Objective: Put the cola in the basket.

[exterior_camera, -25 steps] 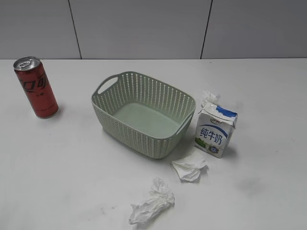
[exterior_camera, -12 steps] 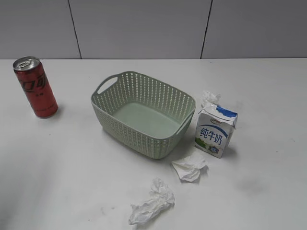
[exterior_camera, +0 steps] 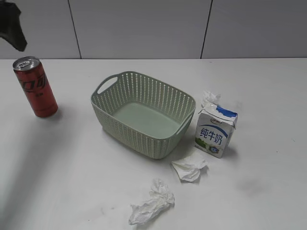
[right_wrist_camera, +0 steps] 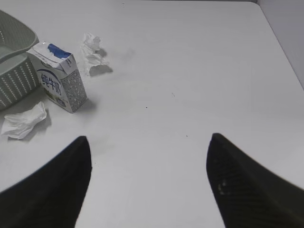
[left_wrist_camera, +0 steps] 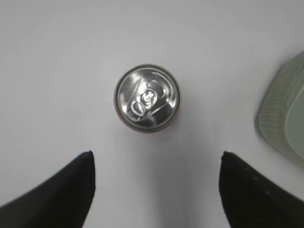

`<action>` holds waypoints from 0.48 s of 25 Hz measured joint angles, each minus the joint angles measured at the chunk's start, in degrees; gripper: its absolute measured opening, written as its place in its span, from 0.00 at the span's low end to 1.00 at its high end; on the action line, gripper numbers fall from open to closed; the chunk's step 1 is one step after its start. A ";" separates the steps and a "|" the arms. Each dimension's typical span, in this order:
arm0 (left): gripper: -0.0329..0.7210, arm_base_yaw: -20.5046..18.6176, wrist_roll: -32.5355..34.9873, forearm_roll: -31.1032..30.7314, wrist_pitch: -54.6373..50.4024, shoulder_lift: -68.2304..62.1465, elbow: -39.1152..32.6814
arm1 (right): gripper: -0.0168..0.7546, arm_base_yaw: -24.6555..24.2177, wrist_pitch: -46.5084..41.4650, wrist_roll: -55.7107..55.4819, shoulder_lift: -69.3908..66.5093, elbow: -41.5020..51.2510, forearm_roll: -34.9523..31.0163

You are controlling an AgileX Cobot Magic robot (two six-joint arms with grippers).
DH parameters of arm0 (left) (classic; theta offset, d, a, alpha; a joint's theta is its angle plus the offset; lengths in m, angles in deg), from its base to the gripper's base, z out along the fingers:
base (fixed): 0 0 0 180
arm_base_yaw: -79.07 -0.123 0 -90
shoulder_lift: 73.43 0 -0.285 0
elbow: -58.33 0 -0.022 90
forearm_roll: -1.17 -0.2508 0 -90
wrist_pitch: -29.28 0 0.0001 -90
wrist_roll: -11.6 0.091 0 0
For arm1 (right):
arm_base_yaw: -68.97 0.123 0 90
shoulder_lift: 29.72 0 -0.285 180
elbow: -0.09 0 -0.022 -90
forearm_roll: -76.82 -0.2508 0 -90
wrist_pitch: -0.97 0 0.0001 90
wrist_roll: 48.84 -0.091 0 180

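The cola [exterior_camera: 37, 87], a tall red can with a silver top, stands upright at the table's far left. The pale grey-green basket [exterior_camera: 144, 86] sits empty in the middle. My left gripper [exterior_camera: 13, 28] shows as a dark tip at the top left, above the cola. In the left wrist view the left gripper [left_wrist_camera: 156, 161] is open, with the cola's silver top [left_wrist_camera: 147, 98] seen from straight above, ahead of the jaws; the basket's corner [left_wrist_camera: 278, 107] lies at the right edge. My right gripper [right_wrist_camera: 148, 145] is open and empty over bare table.
A blue-and-white milk carton [exterior_camera: 216, 131] stands right of the basket, also seen in the right wrist view [right_wrist_camera: 58, 80]. Crumpled white tissues lie in front [exterior_camera: 152, 201], near the carton [exterior_camera: 190, 167] and behind it [exterior_camera: 209, 98].
My left gripper has come into the exterior view at the top left, above the cola. The cola, basket and carton have not moved.
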 joint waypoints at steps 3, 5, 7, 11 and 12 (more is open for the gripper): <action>0.86 2.17 -0.89 -4.39 -0.29 -4.32 3.08 | 0.76 0.00 0.00 0.00 0.00 0.00 0.00; 0.86 2.81 -1.51 -6.33 -0.52 -6.97 4.40 | 0.76 0.00 0.00 0.00 0.00 0.00 0.00; 0.86 2.88 -1.72 -7.02 -0.64 -9.52 5.40 | 0.76 0.00 0.00 0.00 0.00 0.00 0.00; 0.86 2.88 -1.90 -7.70 -0.13 -13.42 6.87 | 0.76 0.00 0.00 0.00 0.00 0.00 0.00; 0.86 2.88 -1.90 -7.70 0.27 -14.11 7.14 | 0.76 0.00 0.00 0.00 0.00 0.00 0.00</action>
